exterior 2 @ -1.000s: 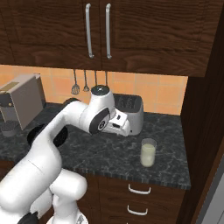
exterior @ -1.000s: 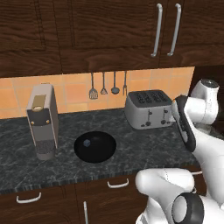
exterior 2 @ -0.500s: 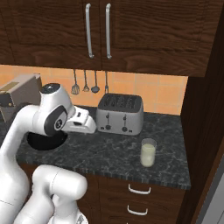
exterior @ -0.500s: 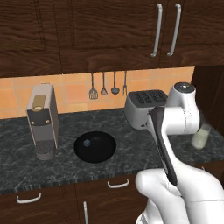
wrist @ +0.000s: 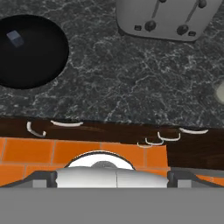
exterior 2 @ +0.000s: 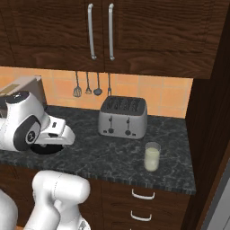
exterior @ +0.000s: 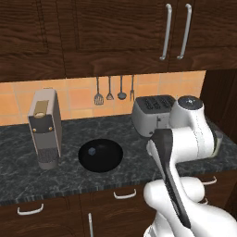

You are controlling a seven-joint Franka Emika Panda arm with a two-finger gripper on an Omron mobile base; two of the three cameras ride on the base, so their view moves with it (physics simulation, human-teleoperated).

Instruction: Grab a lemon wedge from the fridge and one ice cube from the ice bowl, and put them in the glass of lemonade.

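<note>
Seen from the hand, my gripper (wrist: 114, 178) is open with nothing between its fingertips (wrist: 41, 177), high over the counter's front edge. The glossy black ice bowl (wrist: 39, 61) lies at the upper left there, with one pale ice cube (wrist: 15, 38) inside. From the left base the ice bowl (exterior: 100, 156) holds the ice cube (exterior: 91, 151) left of my arm. The glass of lemonade (exterior 2: 152, 156) stands in front of the toaster's right end, and its rim (wrist: 220, 92) peeks in at the hand view's right edge. The lemon wedge is out of view, and only the fridge's grey edge shows at the lower right of the right base view.
A steel toaster (exterior 2: 122, 117) stands at the back of the dark stone counter (exterior 2: 112, 155). A coffee machine (exterior: 44, 127) is left of the bowl. Utensils (exterior: 109, 90) hang on the orange tiles. Drawer handles (wrist: 65, 124) and orange floor lie below the counter edge.
My arm has swung left across the toaster, from the right end of the counter toward the bowl side. The jaws have stayed open. Bowl, glass and toaster have not moved.
</note>
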